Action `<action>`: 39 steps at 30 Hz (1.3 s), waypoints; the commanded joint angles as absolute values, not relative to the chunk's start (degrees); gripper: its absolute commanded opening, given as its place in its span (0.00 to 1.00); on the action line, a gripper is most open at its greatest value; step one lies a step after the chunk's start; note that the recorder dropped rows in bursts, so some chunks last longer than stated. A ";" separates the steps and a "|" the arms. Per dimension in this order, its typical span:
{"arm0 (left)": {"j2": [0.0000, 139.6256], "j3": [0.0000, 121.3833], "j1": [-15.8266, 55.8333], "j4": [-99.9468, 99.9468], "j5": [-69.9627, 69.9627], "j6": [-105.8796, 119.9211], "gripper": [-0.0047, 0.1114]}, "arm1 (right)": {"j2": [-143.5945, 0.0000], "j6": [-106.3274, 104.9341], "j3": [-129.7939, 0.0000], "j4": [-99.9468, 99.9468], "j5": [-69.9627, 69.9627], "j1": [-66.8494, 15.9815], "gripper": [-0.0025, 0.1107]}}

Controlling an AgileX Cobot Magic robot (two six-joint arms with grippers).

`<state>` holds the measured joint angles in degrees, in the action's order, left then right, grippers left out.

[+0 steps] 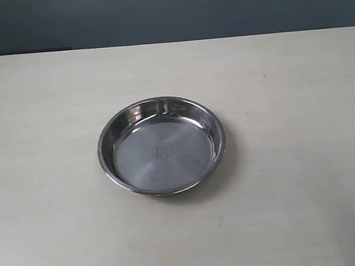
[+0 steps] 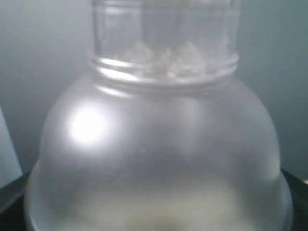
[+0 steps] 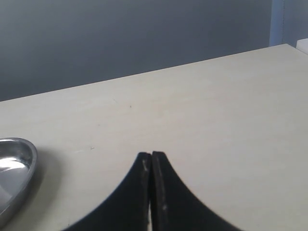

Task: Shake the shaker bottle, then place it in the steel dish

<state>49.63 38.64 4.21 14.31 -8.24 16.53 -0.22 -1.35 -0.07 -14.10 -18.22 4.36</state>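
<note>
While only left wrist view shows shaker bottle, left tool unclear, right tool pressed together

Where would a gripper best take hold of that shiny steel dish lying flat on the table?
Take the steel dish by its rim, from straight above: one finger inside the sloped wall, one outside. It lies flat on the table, so nothing slips beneath it. The edge nearer the empty, shut right gripper seems handiest.

We see the steel dish near the middle of the frame on the pale table, a stamped mark at its centre.
</note>
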 commanded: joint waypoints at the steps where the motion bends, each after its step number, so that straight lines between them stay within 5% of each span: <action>1: 56.04 33.46 2.64 22.52 -6.07 15.31 0.04 | 0.00 -1.49 0.00 -14.01 -17.67 4.57 0.02; 6: 47.43 40.53 5.84 13.09 -7.12 16.36 0.04 | 0.00 -1.49 0.00 -14.01 -17.67 4.57 0.02; 12: 51.54 31.19 3.63 20.11 -9.58 15.15 0.04 | 0.00 -1.49 0.00 -14.01 -17.67 4.57 0.02; 18: 43.23 39.57 6.33 16.30 -12.20 18.57 0.04 | 0.00 -1.49 0.00 -14.01 -17.67 4.57 0.02; 23: 52.10 30.88 2.90 28.77 -8.83 20.89 0.04 | 0.00 -1.49 0.00 -14.01 -17.67 4.57 0.02; 39: 40.91 43.46 6.86 15.86 -4.87 19.62 0.04 | 0.00 -1.49 0.00 -14.01 -17.67 4.57 0.02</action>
<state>44.96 40.40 6.34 20.23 -1.51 19.08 -0.22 -1.46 -0.07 -14.10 -18.22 4.36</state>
